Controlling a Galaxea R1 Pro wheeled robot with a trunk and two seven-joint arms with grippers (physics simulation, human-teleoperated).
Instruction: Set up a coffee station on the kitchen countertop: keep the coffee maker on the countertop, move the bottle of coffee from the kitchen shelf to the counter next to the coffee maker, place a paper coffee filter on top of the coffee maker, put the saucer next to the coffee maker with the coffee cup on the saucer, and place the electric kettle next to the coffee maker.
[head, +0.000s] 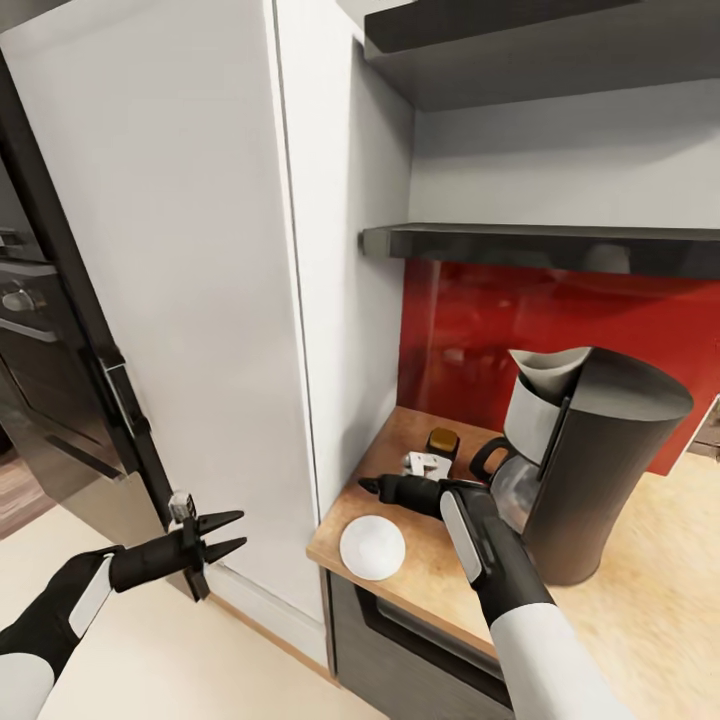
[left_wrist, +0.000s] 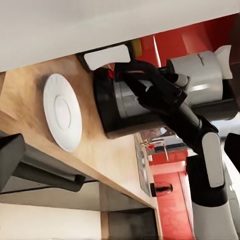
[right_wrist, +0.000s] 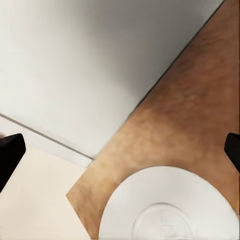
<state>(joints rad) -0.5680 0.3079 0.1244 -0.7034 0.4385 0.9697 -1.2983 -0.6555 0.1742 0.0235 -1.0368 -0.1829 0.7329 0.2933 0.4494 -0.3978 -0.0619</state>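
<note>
The dark coffee maker (head: 590, 450) stands on the wooden countertop (head: 440, 575) with a white paper filter (head: 548, 372) in its top. The white saucer (head: 372, 547) lies flat at the counter's front left corner, bare. Behind it stand a small dark jar with a brown lid (head: 443, 441) and a white object (head: 428, 465) that I cannot identify. My right gripper (head: 370, 487) hovers just above and behind the saucer (right_wrist: 170, 210), open and holding nothing. My left gripper (head: 225, 535) is open and holds nothing. It is off the counter, in front of the tall cabinet.
A tall white cabinet (head: 200, 300) rises left of the counter, with a black oven (head: 40, 380) beyond it. Two dark shelves (head: 540, 245) hang above a red backsplash (head: 560, 330). Beige floor (head: 180, 650) lies under my left arm.
</note>
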